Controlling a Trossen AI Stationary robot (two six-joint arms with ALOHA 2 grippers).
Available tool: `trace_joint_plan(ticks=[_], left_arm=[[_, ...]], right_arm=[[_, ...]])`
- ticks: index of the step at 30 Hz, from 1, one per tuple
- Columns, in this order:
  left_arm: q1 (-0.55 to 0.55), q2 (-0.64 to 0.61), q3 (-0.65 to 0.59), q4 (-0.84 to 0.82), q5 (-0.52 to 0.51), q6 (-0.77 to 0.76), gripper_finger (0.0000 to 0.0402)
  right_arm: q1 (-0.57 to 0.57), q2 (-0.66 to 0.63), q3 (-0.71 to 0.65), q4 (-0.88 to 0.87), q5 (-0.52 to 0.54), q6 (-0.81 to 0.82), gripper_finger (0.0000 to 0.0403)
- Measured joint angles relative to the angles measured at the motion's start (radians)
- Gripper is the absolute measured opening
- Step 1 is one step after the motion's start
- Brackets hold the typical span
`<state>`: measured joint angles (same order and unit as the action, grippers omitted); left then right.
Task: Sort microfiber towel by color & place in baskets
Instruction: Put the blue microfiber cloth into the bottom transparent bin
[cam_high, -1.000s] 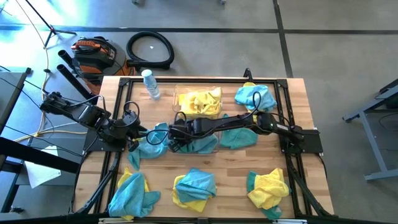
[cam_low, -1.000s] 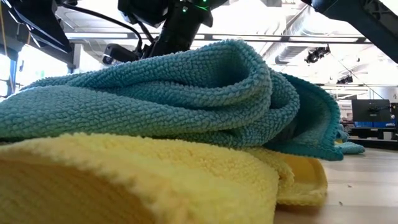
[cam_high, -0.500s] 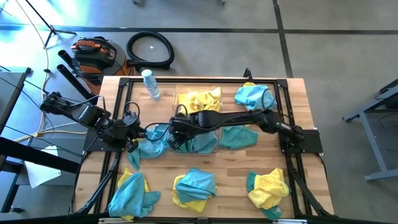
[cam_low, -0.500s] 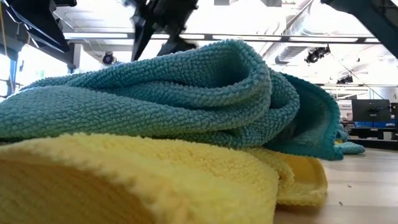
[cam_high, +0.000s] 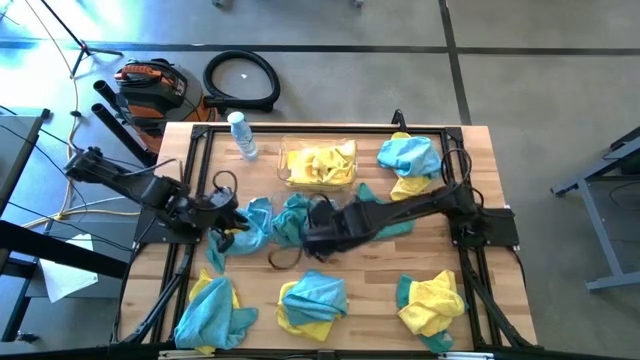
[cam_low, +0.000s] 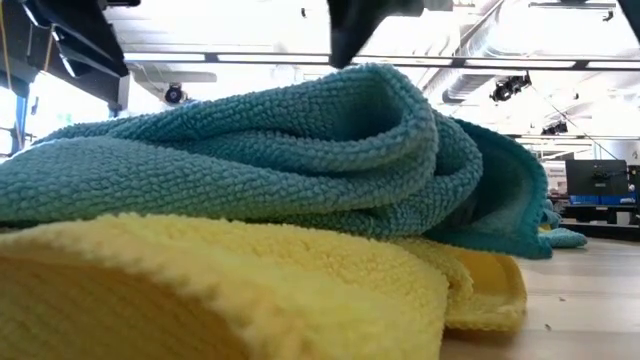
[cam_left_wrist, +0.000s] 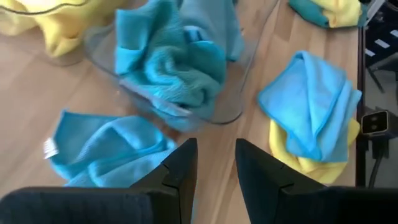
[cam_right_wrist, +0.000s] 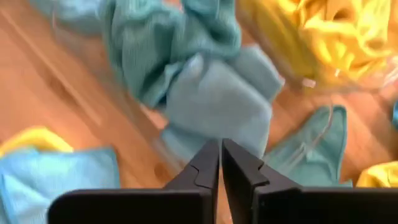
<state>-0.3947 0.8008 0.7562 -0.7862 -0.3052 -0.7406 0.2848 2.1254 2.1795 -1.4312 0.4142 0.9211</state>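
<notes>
A clear basket (cam_high: 286, 158) at the far middle holds yellow towels (cam_high: 322, 165). Nearer stands a second clear basket (cam_left_wrist: 231, 114) with teal towels (cam_left_wrist: 174, 62) bunched inside. My right gripper (cam_right_wrist: 221, 155) hovers shut and empty over the right end of that basket, above the table (cam_high: 310, 238). My left gripper (cam_left_wrist: 216, 163) is open and empty at the table's left (cam_high: 232, 218), over a loose teal towel (cam_left_wrist: 106, 146). Mixed teal and yellow piles lie along the near edge (cam_high: 315, 300).
A water bottle (cam_high: 242, 135) stands at the far left. More piles lie at the near left (cam_high: 210, 310), near right (cam_high: 430, 300) and far right (cam_high: 410, 155). A teal towel (cam_high: 385, 222) lies partly under the right arm. The low view is filled by a teal-over-yellow pile (cam_low: 300, 150).
My right gripper has risen from the teal basket and drawn back toward the right. My left gripper has edged a little toward the teal basket.
</notes>
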Motion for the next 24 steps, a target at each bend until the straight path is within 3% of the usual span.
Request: trace_joint_plan(ticks=[6, 15, 24], left_arm=[[-0.021, 0.194, 0.091, 0.058, 0.009, 0.000, 0.0080], [-0.086, 0.489, 0.351, 0.052, 0.008, -0.036, 0.0065], [-0.161, 0.784, 0.654, -0.020, -0.046, -0.140, 0.0064]], right_arm=[[0.093, -0.165, -0.292, 0.113, 0.021, 0.110, 0.0003], [0.267, -0.546, -0.815, 0.427, 0.069, 0.341, 0.0002], [0.424, -0.734, -1.088, 0.562, 0.117, 0.495, 0.0001]])
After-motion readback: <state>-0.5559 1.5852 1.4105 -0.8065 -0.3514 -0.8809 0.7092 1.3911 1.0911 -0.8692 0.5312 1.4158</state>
